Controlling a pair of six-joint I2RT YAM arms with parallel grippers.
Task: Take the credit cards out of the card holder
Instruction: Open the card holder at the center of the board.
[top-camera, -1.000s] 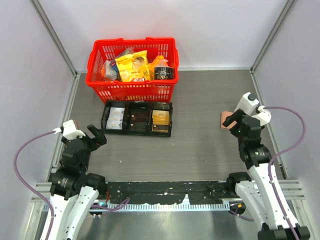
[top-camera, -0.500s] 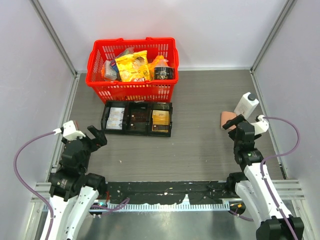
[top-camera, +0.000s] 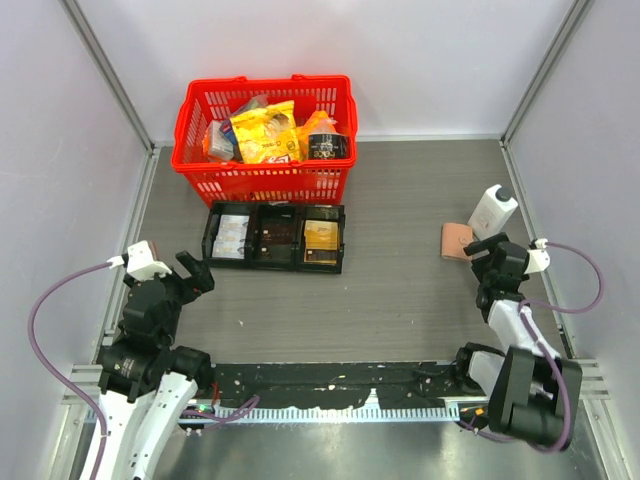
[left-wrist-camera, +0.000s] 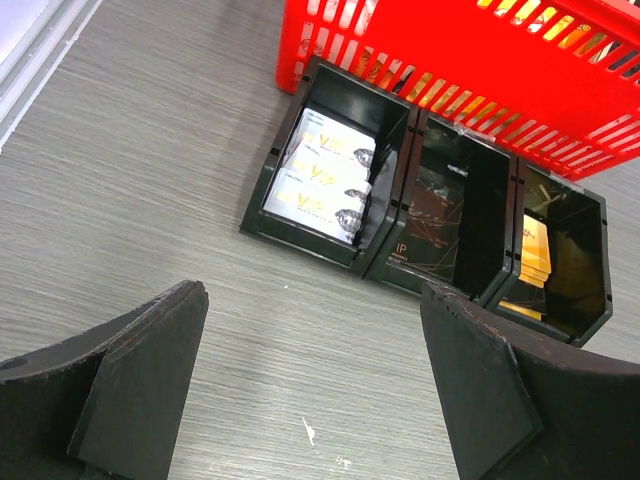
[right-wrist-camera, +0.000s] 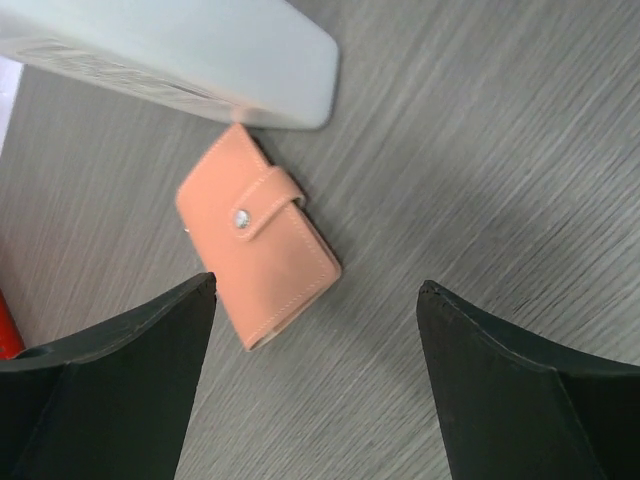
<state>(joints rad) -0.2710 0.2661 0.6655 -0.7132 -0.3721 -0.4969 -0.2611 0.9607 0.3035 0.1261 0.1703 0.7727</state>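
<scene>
The card holder (top-camera: 456, 241) (right-wrist-camera: 258, 250) is a tan-pink wallet lying flat on the table at the right, folded shut with its snap tab fastened. The credit cards are hidden inside it. My right gripper (top-camera: 482, 258) (right-wrist-camera: 315, 290) hovers open just on the near side of the holder, with nothing between its fingers; the left fingertip (right-wrist-camera: 195, 295) is close to the holder's near corner. My left gripper (top-camera: 197, 268) (left-wrist-camera: 310, 300) is open and empty at the left, above bare table short of the black tray.
A white bottle (top-camera: 493, 211) (right-wrist-camera: 180, 50) stands right behind the holder. A black three-compartment tray (top-camera: 275, 259) (left-wrist-camera: 385, 245) holds white, dark and gold cards. Behind it is a red basket (top-camera: 263, 182) (left-wrist-camera: 560, 110) of groceries. Frame posts and walls bound the table.
My right arm has come down toward the card holder. The left arm has not moved. Both grippers stayed open.
</scene>
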